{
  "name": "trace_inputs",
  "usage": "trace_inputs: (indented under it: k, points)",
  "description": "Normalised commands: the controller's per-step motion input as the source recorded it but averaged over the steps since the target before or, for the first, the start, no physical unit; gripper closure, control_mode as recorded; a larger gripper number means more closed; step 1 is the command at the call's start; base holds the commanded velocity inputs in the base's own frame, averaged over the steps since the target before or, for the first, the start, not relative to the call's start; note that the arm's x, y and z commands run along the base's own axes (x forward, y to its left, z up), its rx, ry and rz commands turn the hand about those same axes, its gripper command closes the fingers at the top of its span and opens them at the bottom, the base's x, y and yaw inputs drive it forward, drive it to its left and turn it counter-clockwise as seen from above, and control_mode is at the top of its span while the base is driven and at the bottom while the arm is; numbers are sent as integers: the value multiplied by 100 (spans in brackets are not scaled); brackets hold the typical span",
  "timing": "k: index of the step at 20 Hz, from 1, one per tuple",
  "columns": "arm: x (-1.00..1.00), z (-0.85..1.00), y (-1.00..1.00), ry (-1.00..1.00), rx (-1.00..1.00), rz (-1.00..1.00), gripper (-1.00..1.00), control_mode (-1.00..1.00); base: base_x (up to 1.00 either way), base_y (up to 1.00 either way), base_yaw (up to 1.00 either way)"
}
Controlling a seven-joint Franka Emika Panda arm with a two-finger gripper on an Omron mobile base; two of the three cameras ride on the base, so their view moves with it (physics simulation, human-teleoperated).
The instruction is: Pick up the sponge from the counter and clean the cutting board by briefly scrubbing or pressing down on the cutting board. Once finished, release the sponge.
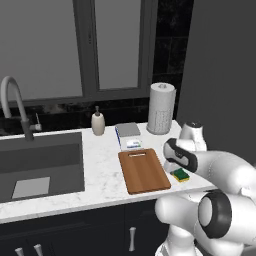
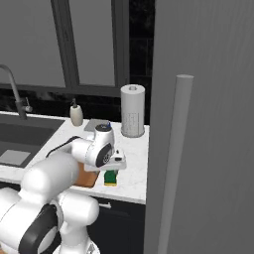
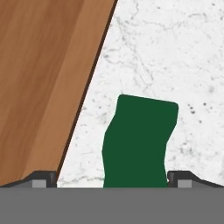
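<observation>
The sponge (image 3: 140,140) shows its dark green top on the white marble counter (image 3: 175,52), just right of the brown cutting board (image 3: 43,78). My gripper (image 3: 113,177) is open and points straight down at the sponge, one fingertip (image 3: 43,177) on each side of its near end, not touching it. In the base views the sponge (image 1: 181,175) (image 2: 111,177) lies by the cutting board's (image 1: 145,171) right edge, near the counter's (image 1: 100,170) front, and the hand (image 2: 114,161) hovers just over it. The arm hides most of the board (image 2: 88,179) in the right base view.
A grey-and-white box (image 1: 128,135) lies behind the board. A paper towel roll (image 1: 161,108) and a soap dispenser (image 1: 98,122) stand at the back. The dark sink (image 1: 40,165) with its faucet (image 1: 12,105) is to the left. A tall grey panel (image 2: 203,124) rises right of the counter.
</observation>
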Motion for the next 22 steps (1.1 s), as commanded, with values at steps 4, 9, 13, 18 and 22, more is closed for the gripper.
trace_inputs:
  k: [4, 9, 13, 18, 22]
  points:
    - [15, -17, -8, 5, 0, 2, -100, -100, 0, 0, 0]
    - [22, -6, -11, 4, 0, 0, -100, -100, 0, 0, 0]
    - [18, -11, -3, 2, 0, 0, -100, -100, 0, 0, 0]
    - [0, -22, 0, 1, 0, 0, -100, -100, 0, 0, 0]
    - [0, -35, 0, 5, 0, 0, -100, -100, 0, 0, 0]
